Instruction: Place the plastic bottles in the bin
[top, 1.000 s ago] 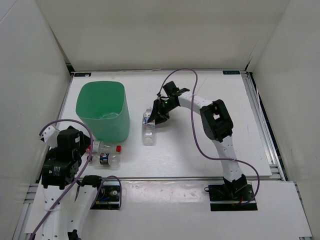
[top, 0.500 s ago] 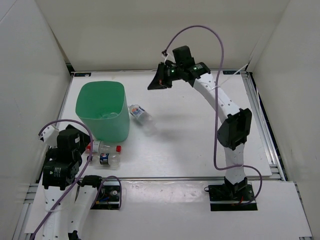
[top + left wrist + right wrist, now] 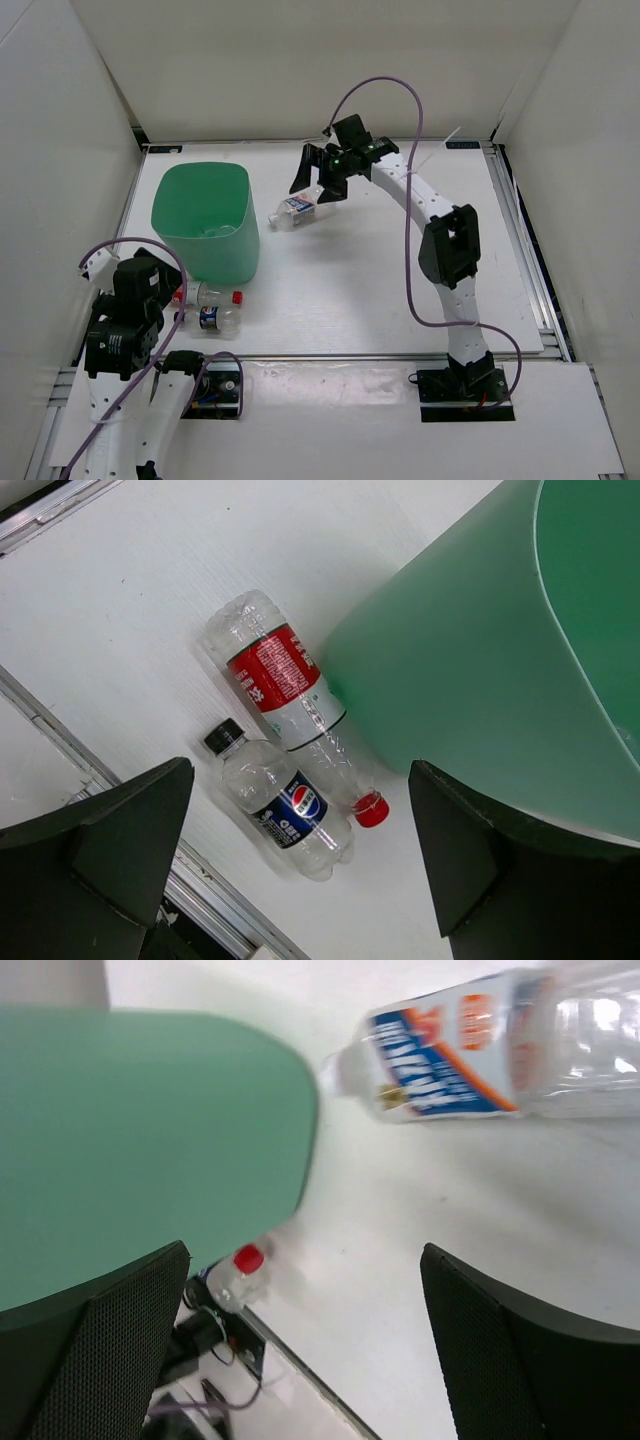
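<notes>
The bin (image 3: 222, 252) is smooth, faintly sheened green plastic, the plastic bottles (image 3: 283, 680) clear and glossy with slick labels, the table (image 3: 380, 290) matt white.

**What my cameras leave unclear**

From my right wrist, the bin (image 3: 150, 1130) is a soft green blur running off the left edge. The white-blue label bottle (image 3: 450, 1060) is cut by the top and right edges. A red cap (image 3: 247, 1258) and part of a clear bottle peek past the bin's wall. From above, a clear shape (image 3: 215, 231) inside the bin is too faint to name. My left arm (image 3: 125, 320) covers one end of the red label bottle (image 3: 207, 293).
</notes>
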Robot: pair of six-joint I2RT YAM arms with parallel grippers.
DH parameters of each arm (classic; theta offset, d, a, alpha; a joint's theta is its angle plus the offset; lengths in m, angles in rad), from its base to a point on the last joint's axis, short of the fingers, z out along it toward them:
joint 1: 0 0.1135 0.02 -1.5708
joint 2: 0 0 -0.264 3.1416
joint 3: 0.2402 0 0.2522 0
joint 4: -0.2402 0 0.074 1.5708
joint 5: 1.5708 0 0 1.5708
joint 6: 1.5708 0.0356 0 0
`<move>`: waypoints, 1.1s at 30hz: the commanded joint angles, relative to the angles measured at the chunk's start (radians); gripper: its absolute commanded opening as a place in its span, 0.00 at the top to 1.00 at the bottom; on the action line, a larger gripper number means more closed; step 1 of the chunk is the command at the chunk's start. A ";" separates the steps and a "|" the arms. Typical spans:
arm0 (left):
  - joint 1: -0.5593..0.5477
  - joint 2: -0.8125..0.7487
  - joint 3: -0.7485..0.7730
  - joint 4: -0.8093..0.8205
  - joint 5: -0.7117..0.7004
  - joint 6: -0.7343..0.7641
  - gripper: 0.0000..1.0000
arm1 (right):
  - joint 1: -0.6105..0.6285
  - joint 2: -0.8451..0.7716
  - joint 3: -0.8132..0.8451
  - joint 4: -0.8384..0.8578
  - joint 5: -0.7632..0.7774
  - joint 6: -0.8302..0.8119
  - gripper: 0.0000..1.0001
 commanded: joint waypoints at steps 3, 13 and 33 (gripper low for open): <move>-0.004 -0.004 0.009 -0.012 0.000 0.006 0.00 | -0.133 0.060 0.099 0.027 -0.080 0.173 0.00; -0.004 0.007 0.018 -0.051 -0.020 -0.024 0.00 | -0.136 0.098 0.068 0.136 -0.004 0.680 0.00; -0.004 0.044 0.036 -0.112 -0.078 -0.072 0.00 | -0.118 0.245 0.116 0.085 -0.116 0.959 0.00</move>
